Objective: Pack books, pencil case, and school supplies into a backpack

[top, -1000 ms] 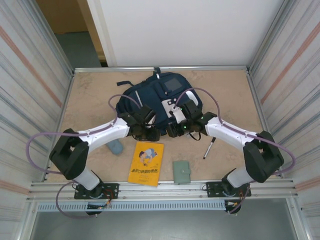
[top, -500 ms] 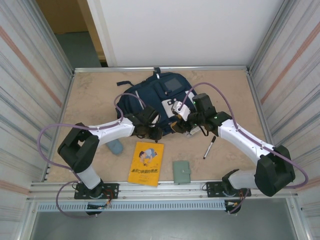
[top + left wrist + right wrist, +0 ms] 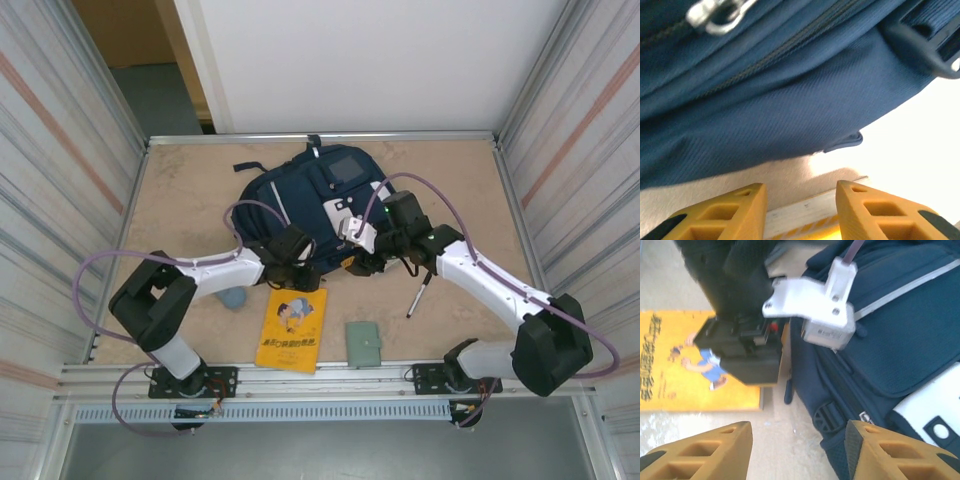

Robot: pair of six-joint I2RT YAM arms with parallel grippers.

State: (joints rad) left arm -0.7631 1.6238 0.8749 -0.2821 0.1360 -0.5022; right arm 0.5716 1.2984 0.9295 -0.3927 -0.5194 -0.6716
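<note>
The navy backpack (image 3: 300, 190) lies flat at the table's middle back. Just in front of it, the yellow book (image 3: 293, 328) lies face up. My left gripper (image 3: 303, 270) hovers open between the backpack's near edge (image 3: 790, 100) and the book's top edge (image 3: 805, 210), holding nothing. My right gripper (image 3: 358, 263) is open at the backpack's near right corner (image 3: 900, 325), above bare table, with the book (image 3: 685, 365) to its left. The slate-blue pencil case (image 3: 232, 297) peeks out from under my left forearm. The black marker (image 3: 418, 296) and the grey-green booklet (image 3: 364, 343) lie on the table to the right.
Corrugated metal walls (image 3: 60, 200) close in both sides and a metal rail (image 3: 320, 378) runs along the near edge. A black strap buckle (image 3: 827, 416) sits at the backpack's corner. My left wrist's black housing (image 3: 740, 340) hangs close in front of the right gripper.
My left gripper has shifted a little nearer, toward the book's top edge. My right forearm swung outward and its gripper rose and turned at the backpack's near right corner, jaws slightly wider.
</note>
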